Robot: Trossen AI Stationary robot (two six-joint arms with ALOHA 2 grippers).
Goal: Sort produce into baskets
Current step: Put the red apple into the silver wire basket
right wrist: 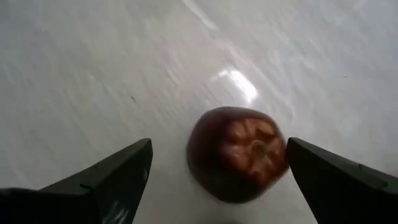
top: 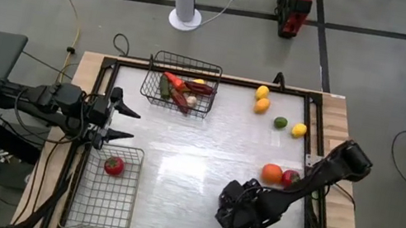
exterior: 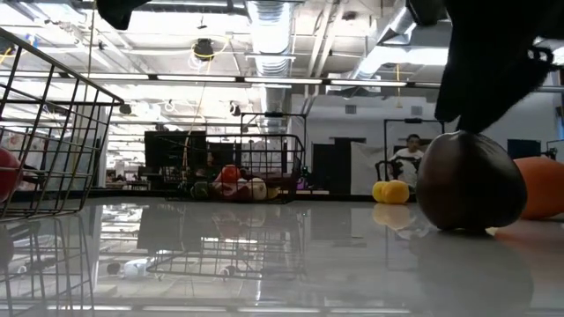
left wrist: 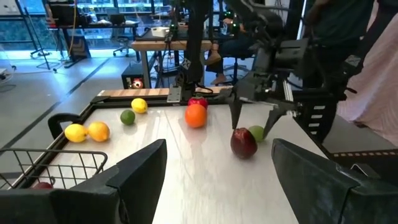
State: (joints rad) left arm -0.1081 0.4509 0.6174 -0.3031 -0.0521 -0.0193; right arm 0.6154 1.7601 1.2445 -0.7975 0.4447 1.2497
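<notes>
1. The pale, glossy rectangular table top (top: 192, 175) with its dark frame mirrors the ceiling lights and looks hard and slick; round produce would likely roll on it
2. The dark wire-mesh rectangular basket at the far side (top: 181, 83) has open grid walls and already holds a heap of long vegetables: red, orange and green pieces and a pale bulb, though I cannot name each one from above
3. The second dark wire-mesh basket at the left edge (top: 103, 189) holds just one round red tomato (top: 114, 166), so the fruit side of the sort has, by my judgement, barely begun
4. The left gripper (top: 127, 123) waits above that basket's far rim, fingers spread and holding nothing
5. The right gripper (right wrist: 217, 171) hangs low at the near right of the table, fingers fully spread on either side of a dark red, smooth round fruit with a ribbed calyx (right wrist: 238, 154), not touching it; the fruit rests on the table
6. A small green round fruit (left wrist: 257, 132) sits just beside it
7. Still loose: a matte orange (top: 271, 173) touching a red fruit (top: 290, 177), and farther back a yellow lemon (top: 262, 92), a small orange (top: 261, 105), a green lime (top: 280, 123) and another lemon (top: 299, 130)
</notes>
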